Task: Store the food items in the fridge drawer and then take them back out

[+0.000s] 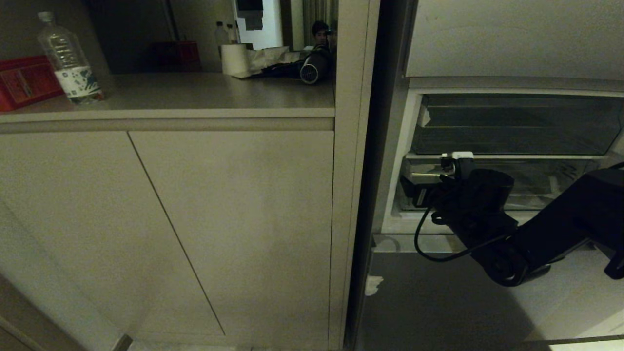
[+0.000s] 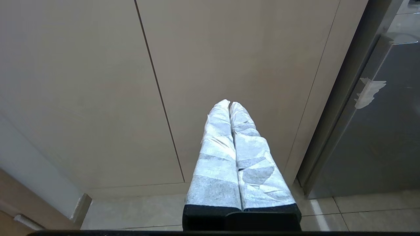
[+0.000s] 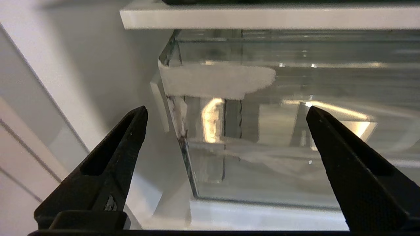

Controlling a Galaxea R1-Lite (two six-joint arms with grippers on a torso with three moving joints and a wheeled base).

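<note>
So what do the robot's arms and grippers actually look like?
The right arm is bulky matte black, with a looping black cable and a small white block. The right gripper has two black wedge-shaped fingers. The left gripper has long fingers wrapped in whitish-grey tape on a black base.

Head overlooks fridge drawer (image 1: pixel 512 178); right wrist nears it.

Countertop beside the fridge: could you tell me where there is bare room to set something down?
The countertop is bare through its middle and front, between the water bottle at the left end and the paper roll behind. The back right corner, by the hair dryer, is crowded.
</note>
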